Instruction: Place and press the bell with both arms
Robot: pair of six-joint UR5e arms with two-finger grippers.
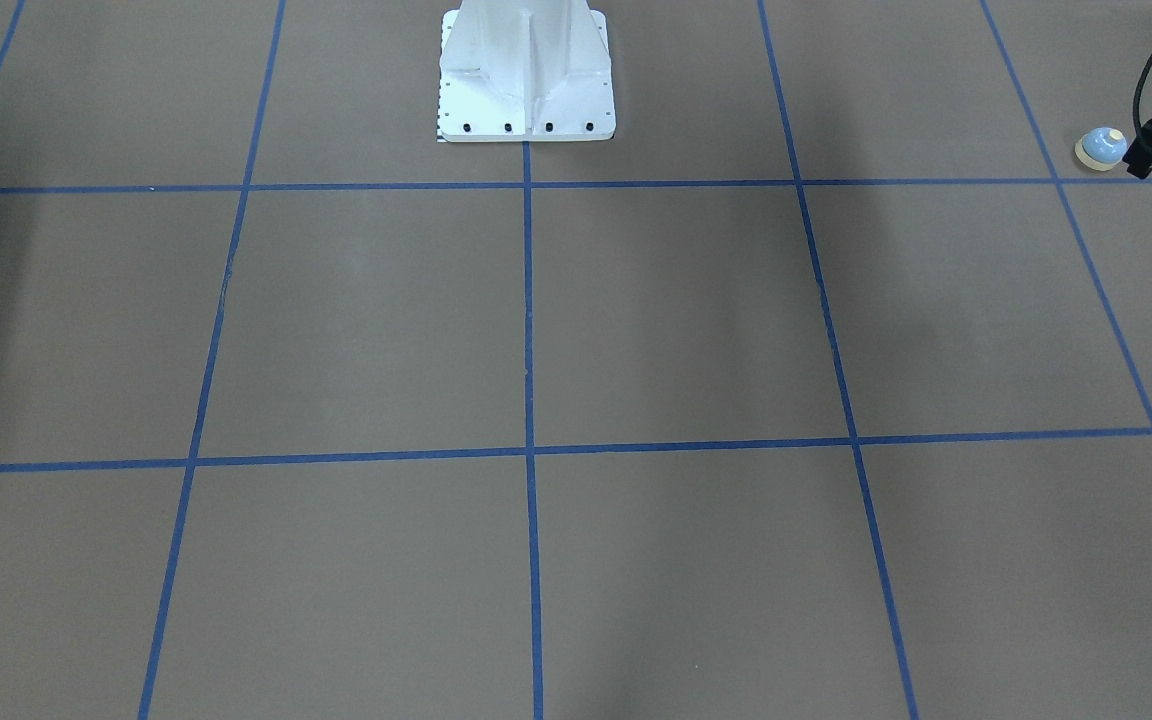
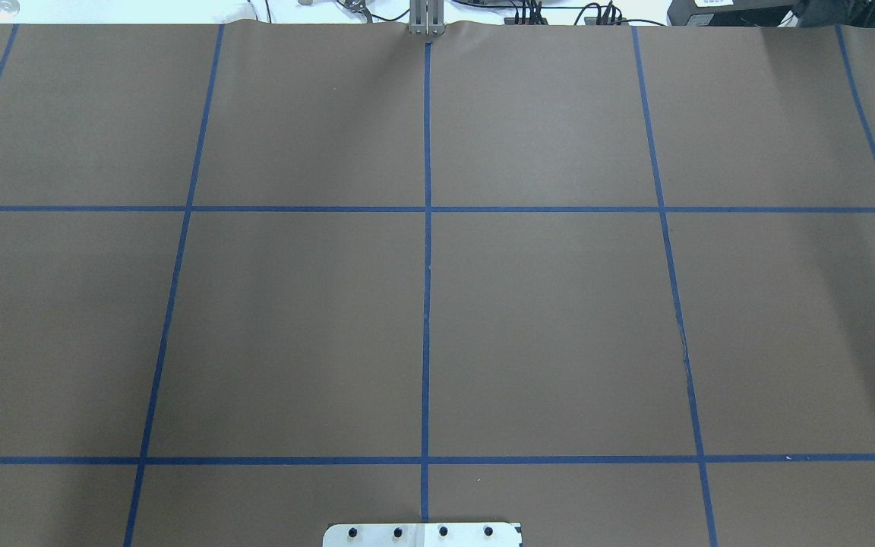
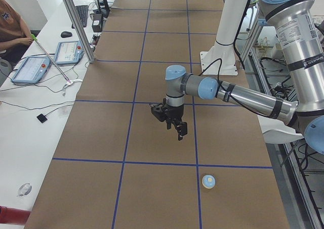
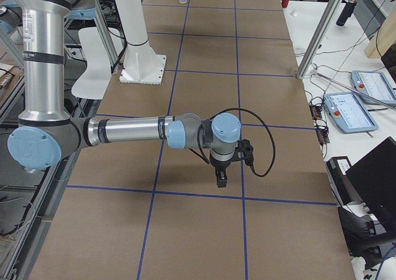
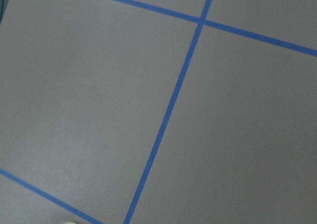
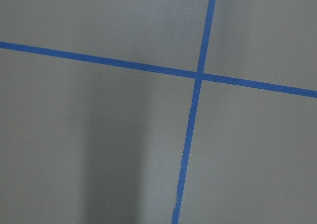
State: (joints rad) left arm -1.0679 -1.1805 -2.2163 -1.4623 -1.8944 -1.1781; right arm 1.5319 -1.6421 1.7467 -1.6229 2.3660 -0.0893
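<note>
Bell [image 3: 208,181] sits on brown table [image 3: 152,138], left claw [image 3: 177,130] nearby.

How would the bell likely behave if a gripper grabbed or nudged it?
The bell sits flat on its wide base ring, so it probably slides rather than tips or rolls. Its smooth dome looks slippery; a pinch may slip unless taken low.

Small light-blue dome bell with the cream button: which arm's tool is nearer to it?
Left. The left tool hangs in the air near the small light-blue dome bell, not touching it. The right tool hovers far away, toward the brown table's other end.
</note>
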